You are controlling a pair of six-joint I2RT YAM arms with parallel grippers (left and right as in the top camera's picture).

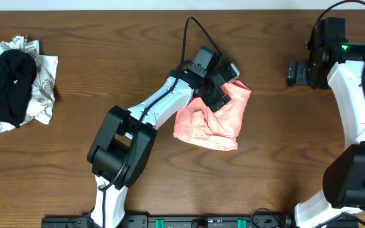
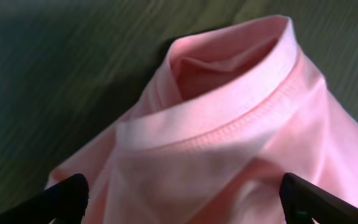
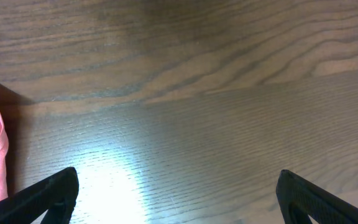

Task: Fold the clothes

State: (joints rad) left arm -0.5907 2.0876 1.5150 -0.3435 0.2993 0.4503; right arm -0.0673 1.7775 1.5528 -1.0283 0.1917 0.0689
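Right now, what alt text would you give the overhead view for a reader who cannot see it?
A crumpled salmon-pink T-shirt lies bunched mid-way across a dark wooden table, with the left tool open over its upper edge. The right tool, also open, hangs apart from it to the right; a pile of black and patterned white cloth sits at the far left.

Left arm (image 1: 157,104) stretched forward, left gripper (image 1: 220,90) splayed wide; right arm (image 1: 353,95) likewise stretched, right gripper (image 1: 294,73) equally wide.
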